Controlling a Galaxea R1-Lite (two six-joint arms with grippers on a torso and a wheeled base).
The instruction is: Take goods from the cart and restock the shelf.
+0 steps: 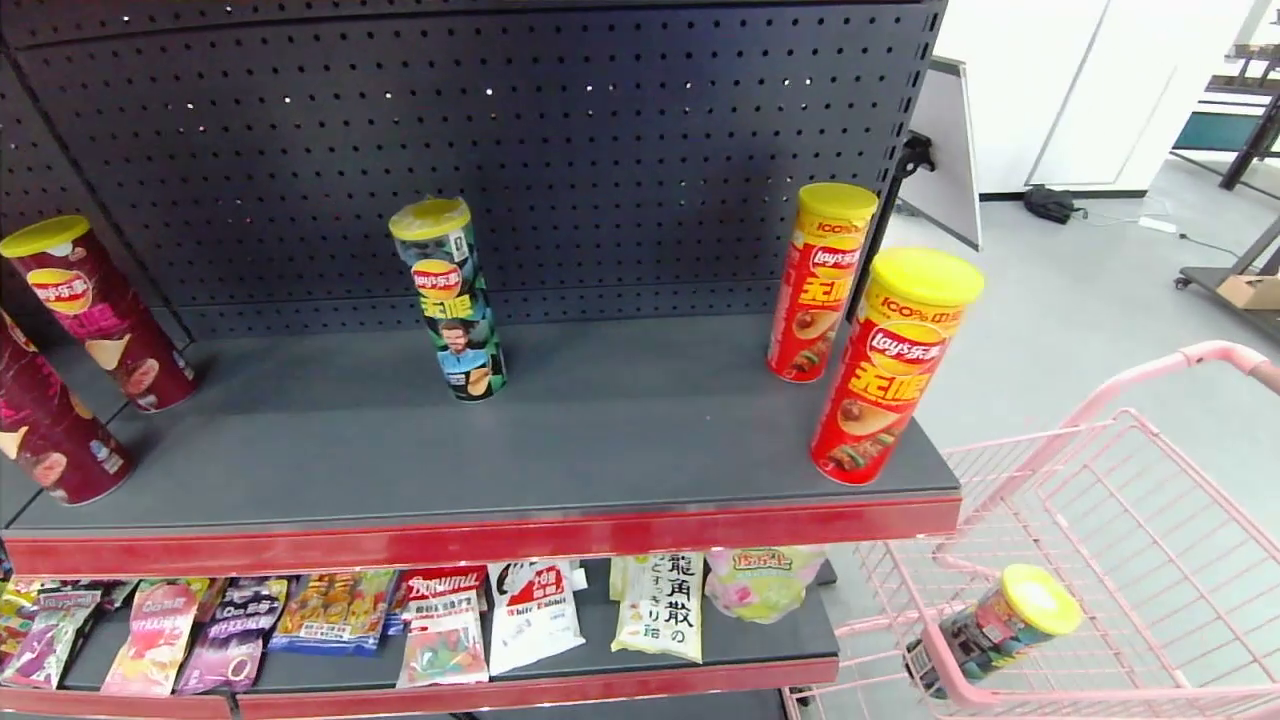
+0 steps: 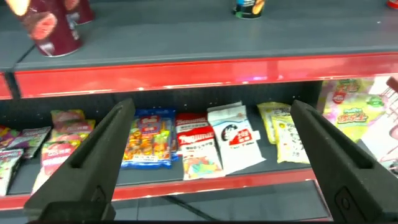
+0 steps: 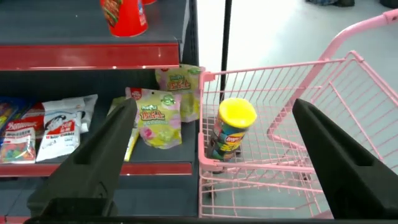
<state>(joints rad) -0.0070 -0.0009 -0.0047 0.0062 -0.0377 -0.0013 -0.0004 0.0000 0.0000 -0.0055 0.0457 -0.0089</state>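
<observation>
Five chip cans (image 1: 447,298) stand on the upper shelf (image 1: 560,450), with a sixth can (image 1: 995,625) tilted in the pink cart (image 1: 1150,520) (head view). Left wrist view: left claw (image 2: 211,106) spread before snack bags (image 2: 205,140). Right wrist view: right claw (image 3: 214,102) spread, facing the sixth can.

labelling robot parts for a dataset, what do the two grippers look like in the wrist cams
Both match. The left gripper has two long matte black fingers, broad and blocky near the camera and tapering to narrow, flat-faced tips. The right gripper has the same pair of black wedge-shaped fingers. No print, stripes or cables show on either.
</observation>
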